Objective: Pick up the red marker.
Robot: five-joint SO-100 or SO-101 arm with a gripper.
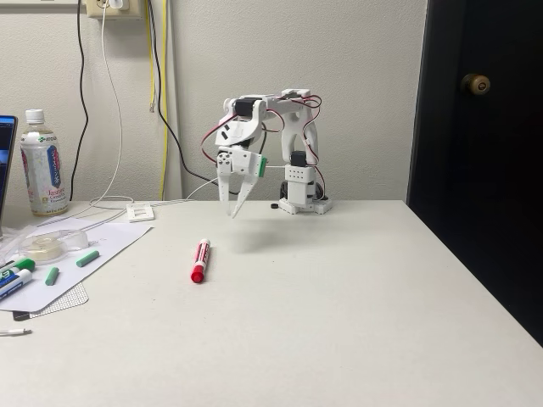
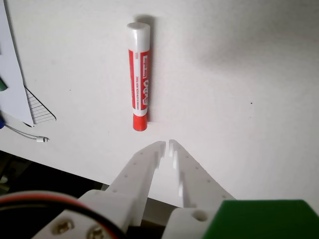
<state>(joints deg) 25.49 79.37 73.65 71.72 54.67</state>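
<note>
The red marker [image 1: 200,260] lies flat on the white table, its red cap toward the front edge in the fixed view. In the wrist view the red marker [image 2: 140,74] lies lengthwise above my fingertips, white end far, red end near. My white gripper [image 1: 235,203] hangs in the air above the table, behind and slightly right of the marker, pointing down. From the wrist camera the gripper [image 2: 167,144] is shut with nothing between its fingers, tips just below and right of the marker's red end.
At the left lie a sheet of paper [image 1: 93,246] with green pieces [image 1: 86,259], a green-capped marker [image 1: 19,268], a tape roll [image 1: 47,247] and a bottle [image 1: 42,165]. A cable [image 2: 27,135] lies near the table edge. A dark door [image 1: 479,127] stands at right.
</note>
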